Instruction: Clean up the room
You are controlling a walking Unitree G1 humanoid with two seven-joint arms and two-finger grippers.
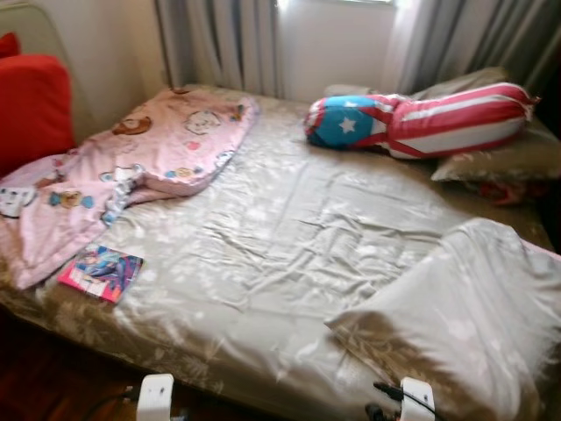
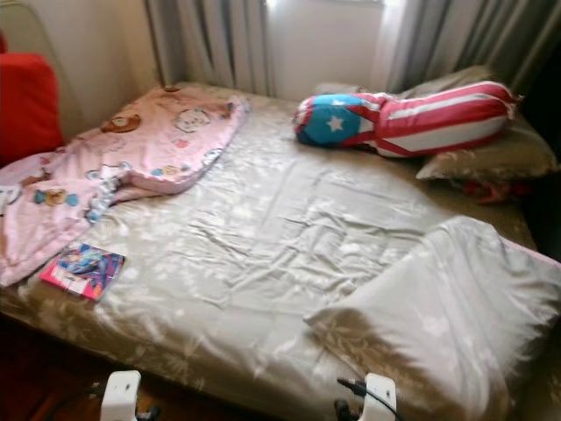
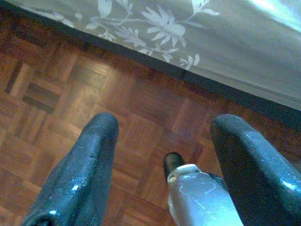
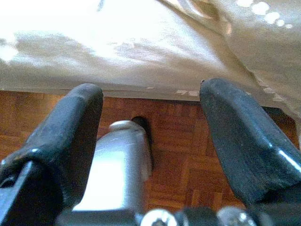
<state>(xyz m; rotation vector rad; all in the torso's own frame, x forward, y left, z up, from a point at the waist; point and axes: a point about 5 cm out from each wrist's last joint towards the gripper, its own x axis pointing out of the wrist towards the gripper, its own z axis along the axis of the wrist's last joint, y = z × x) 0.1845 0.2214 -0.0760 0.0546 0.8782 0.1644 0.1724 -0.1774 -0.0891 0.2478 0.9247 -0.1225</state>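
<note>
A wide bed (image 1: 289, 237) with a beige flowered sheet lies before me. A crumpled pink cartoon-print blanket (image 1: 131, 162) covers its left side. A colourful book (image 1: 101, 272) rests near the front left edge. At the back right lies a stars-and-stripes bolster (image 1: 429, 118) against beige pillows (image 1: 504, 158). A bunched beige duvet (image 1: 473, 316) sits at the front right. My left gripper (image 3: 167, 127) hangs open over parquet beside the bed's edge. My right gripper (image 4: 153, 92) is open too, low by the hanging sheet, holding nothing.
A red cushion (image 1: 31, 101) stands against the wall at the left. Grey curtains (image 1: 223, 44) hang behind the bed. Dark parquet floor (image 3: 56, 80) runs along the bed's front. Both wrists (image 1: 156, 396) show at the bottom of the eye views.
</note>
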